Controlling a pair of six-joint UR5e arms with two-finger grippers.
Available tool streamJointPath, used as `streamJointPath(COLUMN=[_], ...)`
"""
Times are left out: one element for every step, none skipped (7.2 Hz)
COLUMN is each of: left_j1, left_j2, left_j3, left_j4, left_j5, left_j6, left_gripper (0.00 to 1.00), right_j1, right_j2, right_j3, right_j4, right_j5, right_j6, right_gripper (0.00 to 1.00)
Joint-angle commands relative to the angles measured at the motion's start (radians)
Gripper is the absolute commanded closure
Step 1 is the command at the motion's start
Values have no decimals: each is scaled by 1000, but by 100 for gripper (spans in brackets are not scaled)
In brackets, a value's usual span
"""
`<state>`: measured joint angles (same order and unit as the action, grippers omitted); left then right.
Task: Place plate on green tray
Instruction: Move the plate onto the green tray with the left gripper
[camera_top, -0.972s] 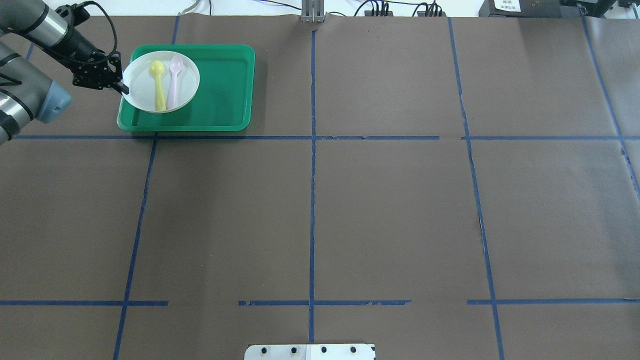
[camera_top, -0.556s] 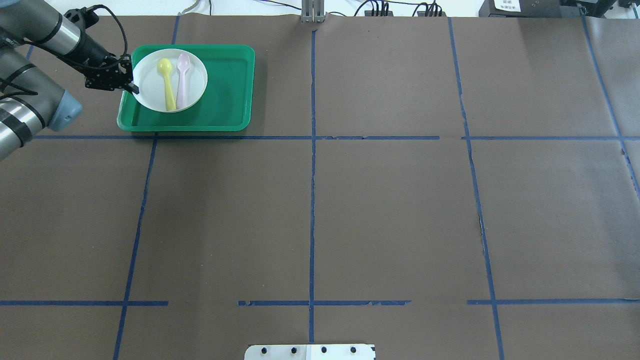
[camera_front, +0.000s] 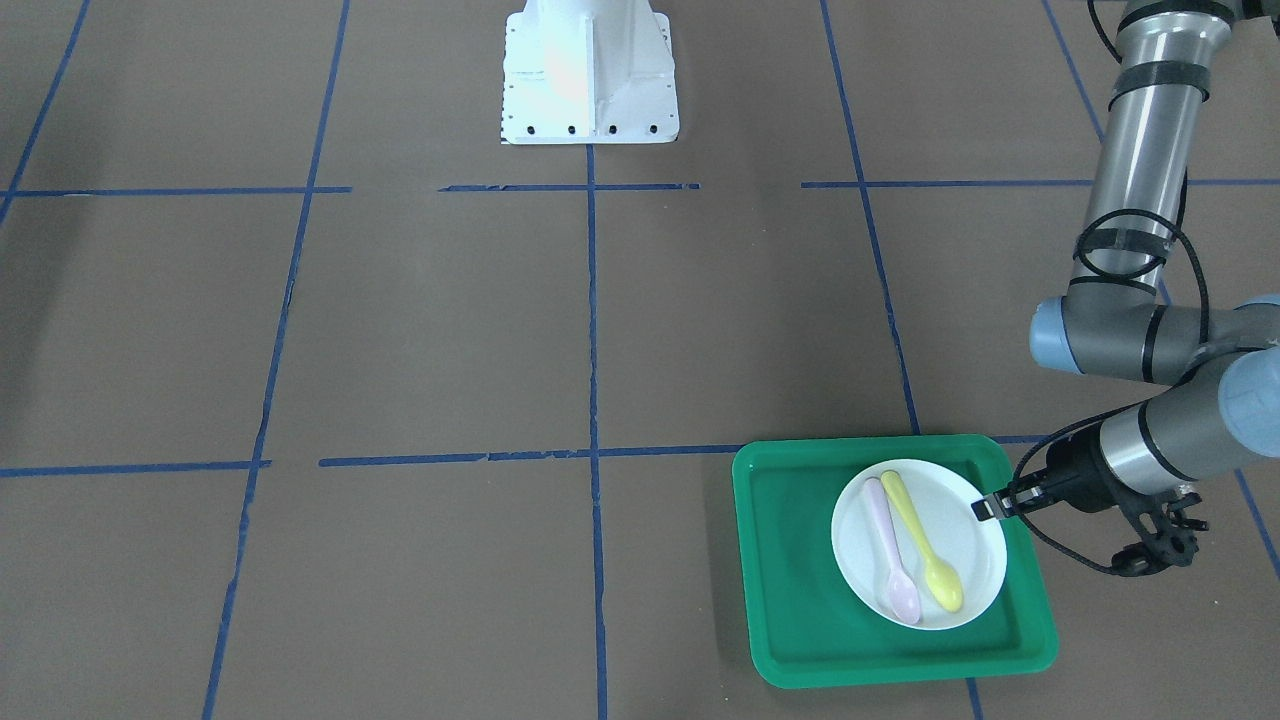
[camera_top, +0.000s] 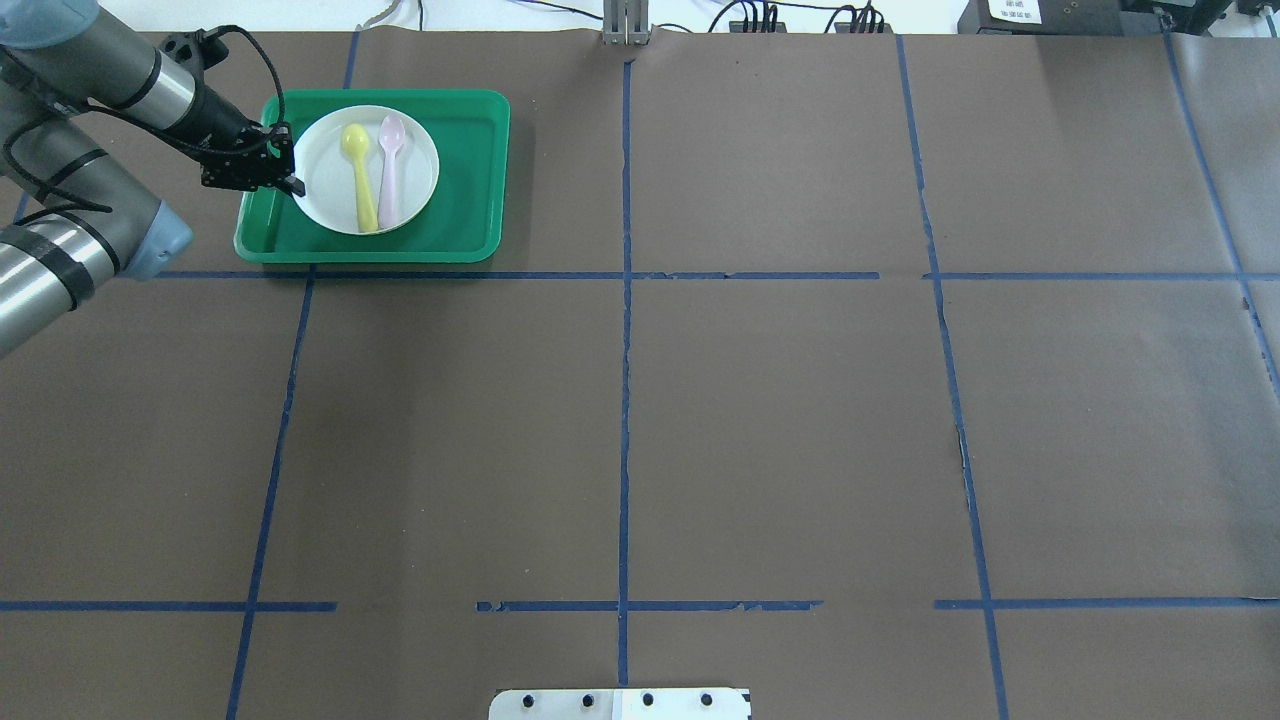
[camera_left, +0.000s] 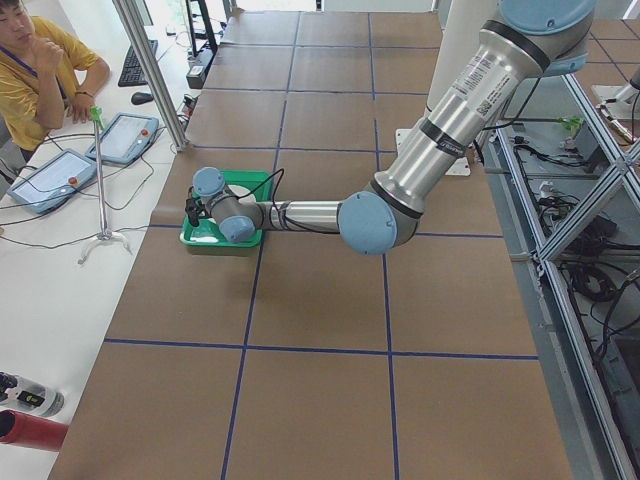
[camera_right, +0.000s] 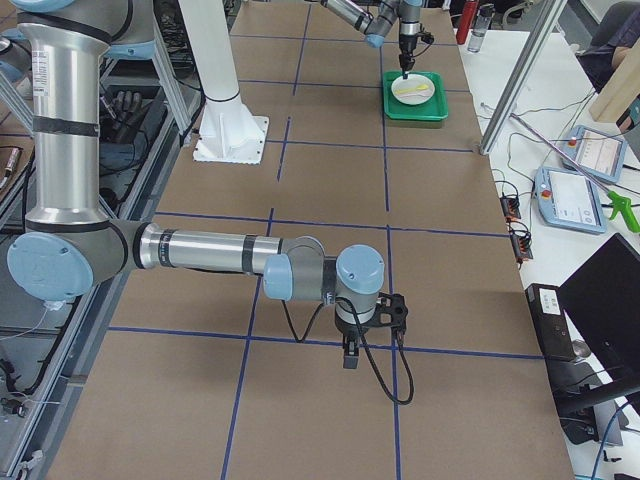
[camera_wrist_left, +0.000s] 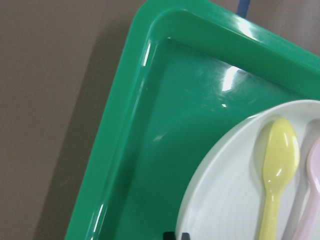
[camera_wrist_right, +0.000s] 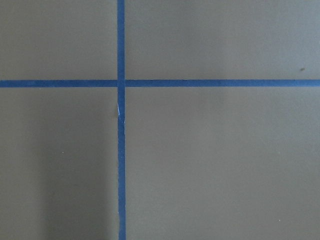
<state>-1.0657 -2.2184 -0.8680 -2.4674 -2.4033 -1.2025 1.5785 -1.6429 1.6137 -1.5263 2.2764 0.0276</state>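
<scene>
Plate: we see its rim pinched by the fingers of the left gripper, over the tray.
Right gripper: empty; open or shut, we cannot tell.

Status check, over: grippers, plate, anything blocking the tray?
Left gripper shut on plate rim. Plate over green tray, yellow spoon and pink spoon aboard; touchdown unclear. Right gripper far off, empty, open or shut unreadable. Nothing seen blocking.

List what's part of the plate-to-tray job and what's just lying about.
In the job: plate; green tray; left gripper, pinching the plate's rim.

Not in the job: yellow spoon and pink spoon, both lying on the plate; right gripper, far from the tray.
</scene>
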Motion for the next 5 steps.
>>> streamJointPath(left_j1=[6, 7, 7, 7, 6], left_j2=[-6, -6, -4, -4, -1], left_j3=[13, 20, 20, 20, 18], left_j4=[-15, -34, -39, -39, -36], left_j5=[9, 26, 36, 38, 39], left_j6=[-9, -11, -12, -12, -12], left_gripper=[100, 74, 33, 21, 21], right_j1=[0, 0, 0, 0, 0], right_j2=[0, 0, 0, 0, 0], right_j3=[0, 0, 0, 0, 0], right_j4=[0, 0, 0, 0, 0], right_j5=[0, 0, 0, 0, 0], right_j6=[0, 0, 0, 0, 0], right_gripper=[0, 0, 0, 0, 0])
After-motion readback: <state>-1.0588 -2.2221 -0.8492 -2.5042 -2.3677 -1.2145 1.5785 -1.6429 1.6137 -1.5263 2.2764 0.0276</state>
